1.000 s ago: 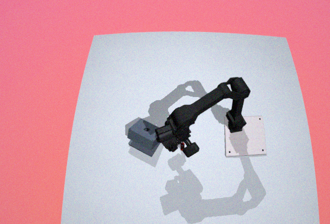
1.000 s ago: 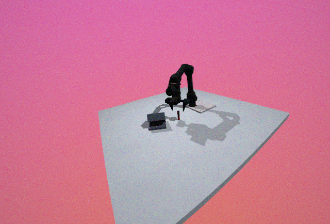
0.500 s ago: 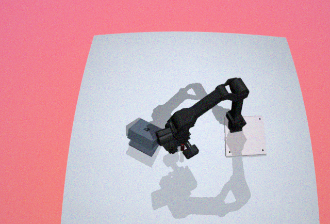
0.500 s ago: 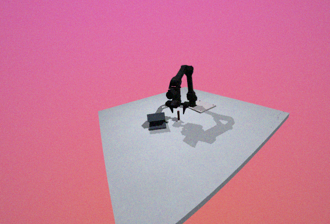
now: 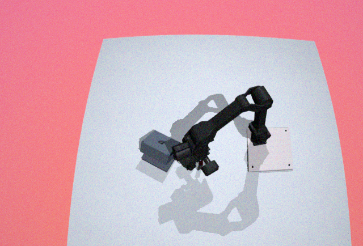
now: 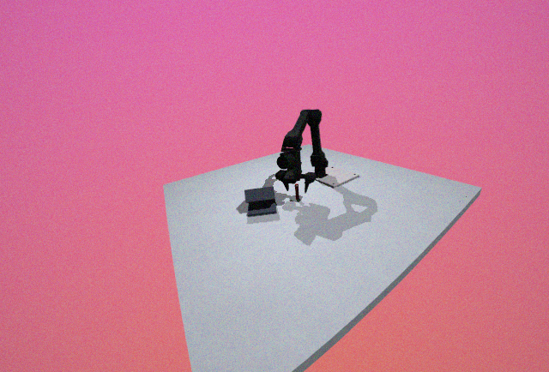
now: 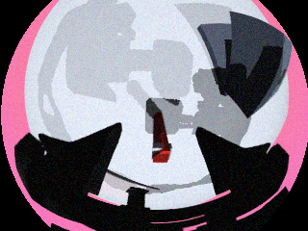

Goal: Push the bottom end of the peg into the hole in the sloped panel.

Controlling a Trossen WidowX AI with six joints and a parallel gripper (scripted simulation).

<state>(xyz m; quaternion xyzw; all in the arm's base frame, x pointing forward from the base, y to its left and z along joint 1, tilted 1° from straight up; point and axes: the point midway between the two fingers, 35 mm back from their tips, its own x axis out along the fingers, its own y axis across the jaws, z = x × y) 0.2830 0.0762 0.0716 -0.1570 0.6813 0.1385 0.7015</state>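
Observation:
A dark red peg [image 5: 201, 162] [image 6: 297, 192] [image 7: 161, 137] stands upright on the table. Its bright red flat-sided end shows in the wrist view. My gripper [image 6: 296, 190] [image 7: 160, 129] is open, with one finger on each side of the peg and space between each finger and it. The fingertips are around the peg's upper part, above the table; in the top view the arm hides most of the gripper. The blue-grey sloped panel [image 5: 151, 140] [image 6: 259, 194] [image 7: 216, 40] is beside the gripper. Its hole [image 5: 161, 142] shows in the top view; shadow makes it unclear in the wrist view.
The arm's wrist overhangs the panel's near corner in the top view. A pale square base plate [image 5: 275, 149] [image 6: 341, 177] lies under the arm's base. The table's far edge [image 5: 205, 34] is beyond the arm.

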